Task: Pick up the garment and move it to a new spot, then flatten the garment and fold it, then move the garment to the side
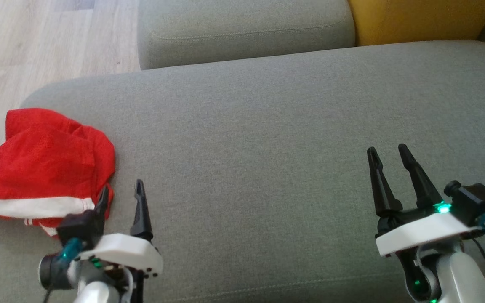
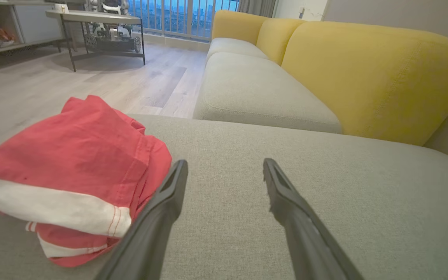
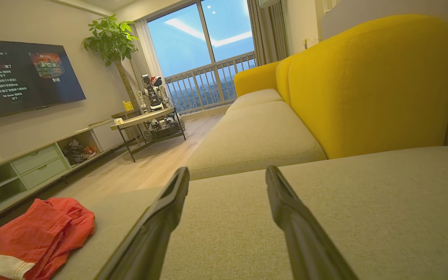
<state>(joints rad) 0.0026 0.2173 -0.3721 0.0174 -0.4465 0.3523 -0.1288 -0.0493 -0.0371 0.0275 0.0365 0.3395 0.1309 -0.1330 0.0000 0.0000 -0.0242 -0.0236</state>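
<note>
A crumpled red garment (image 1: pixel 44 168) with a white band lies at the left end of the grey sofa cushion (image 1: pixel 267 134), partly over the edge. It also appears in the left wrist view as the garment (image 2: pixel 76 167), and far left in the right wrist view as the garment (image 3: pixel 33 237). My left gripper (image 1: pixel 121 189) stands open just right of the garment, its left finger (image 2: pixel 161 206) beside the cloth's edge, nothing between the fingers. Over the cushion's right part, my right gripper (image 1: pixel 387 151) is open and empty, far from the garment.
A second grey seat cushion (image 1: pixel 246 29) lies beyond, with a yellow backrest (image 1: pixel 419 19) at the upper right. Wooden floor (image 1: pixel 36 42) runs along the left. A low table (image 3: pixel 146 120) and a TV cabinet (image 3: pixel 33 163) stand across the room.
</note>
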